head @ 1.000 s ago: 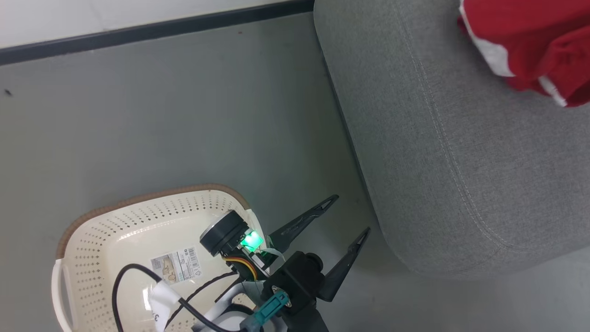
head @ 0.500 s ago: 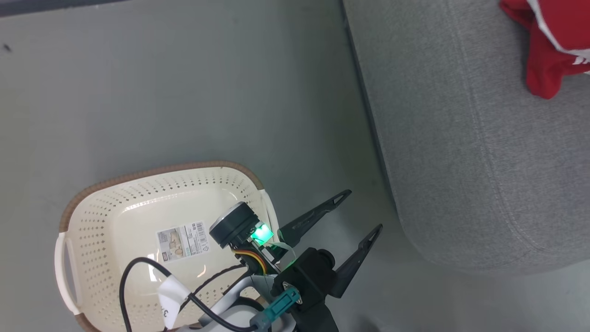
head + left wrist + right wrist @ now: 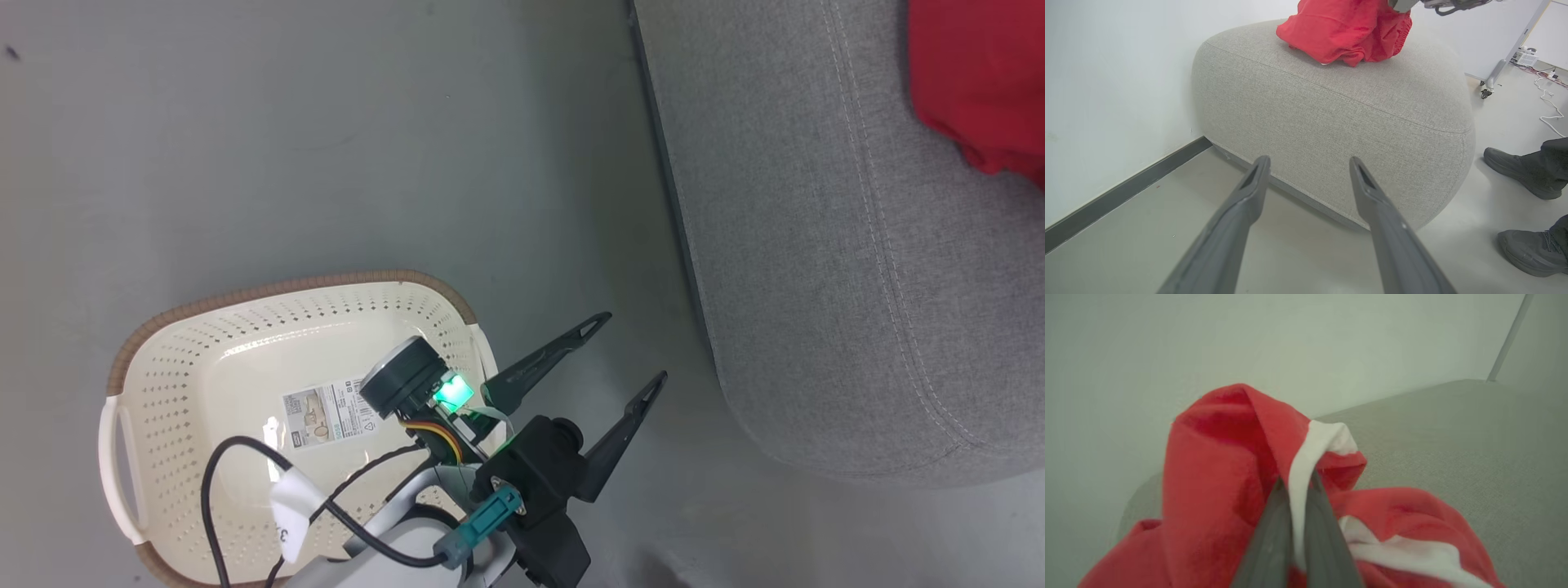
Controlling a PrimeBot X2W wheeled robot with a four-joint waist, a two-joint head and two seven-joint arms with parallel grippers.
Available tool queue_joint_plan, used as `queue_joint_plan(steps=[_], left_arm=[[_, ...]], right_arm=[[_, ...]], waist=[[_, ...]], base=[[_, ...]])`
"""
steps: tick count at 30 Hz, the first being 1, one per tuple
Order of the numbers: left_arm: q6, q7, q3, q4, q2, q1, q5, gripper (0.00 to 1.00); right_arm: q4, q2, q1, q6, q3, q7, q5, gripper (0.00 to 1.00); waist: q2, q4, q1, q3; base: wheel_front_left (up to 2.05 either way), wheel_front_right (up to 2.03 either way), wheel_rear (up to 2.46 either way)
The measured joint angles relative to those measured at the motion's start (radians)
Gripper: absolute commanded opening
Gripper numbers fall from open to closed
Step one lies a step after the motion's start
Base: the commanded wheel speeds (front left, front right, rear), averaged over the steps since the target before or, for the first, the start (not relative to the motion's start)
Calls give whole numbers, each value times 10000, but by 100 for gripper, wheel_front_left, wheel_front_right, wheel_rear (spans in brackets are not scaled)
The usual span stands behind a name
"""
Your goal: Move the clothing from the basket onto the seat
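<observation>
Dark shoes [image 3: 1515, 173] stand on the grey floor [image 3: 1126, 253]; a dark baseboard [image 3: 1126, 192] edges the wall [image 3: 1106, 81].

Soft fabric clothing [image 3: 1208, 486]: bright red with a white band trim. Oval plastic laundry basket [image 3: 269, 327]: cream-white, rows of dotted perforations, brown woven-look rim. Upholstered fabric seat cushion [image 3: 816, 286]: mid grey, paler stitched seams. Floor [image 3: 326, 163]: plain grey-green. Fingers of left pincer [image 3: 632, 347]: dark grey.

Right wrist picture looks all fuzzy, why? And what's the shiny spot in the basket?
Right wrist view: the clothing pinched in the right end effector sits so near the lens that it blurs. Head view: light glares off the basket floor beside its label.
</observation>
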Motion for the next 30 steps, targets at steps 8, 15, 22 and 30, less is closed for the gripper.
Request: queue_joint_plan(steps=[8,15,22,30], left_arm=[[-6,-150,-44,270,-173,-68,0,100],[13,-639,-23,767,-468,-67,-13,100],[263,-1175,176,1266,-669,-21,-115,100],[629,-1708,654,1739,-681,660,-397,100]], right_arm=[[915,59,185,276,4,0,88,45],[1156,-332,-71,403,81,0,-50,100],[1233,-307,382,500,148,-2,-178,100],[523,286,1766,577,408,-2,-462,100]], waist=[[0,101,0,-187],[-1,306,0,-613],[-2,556,0,-1280],[-1,890,-1,-2300]], base=[[0,0,0],[0,0,0],[0,0,0],[0,0,0]])
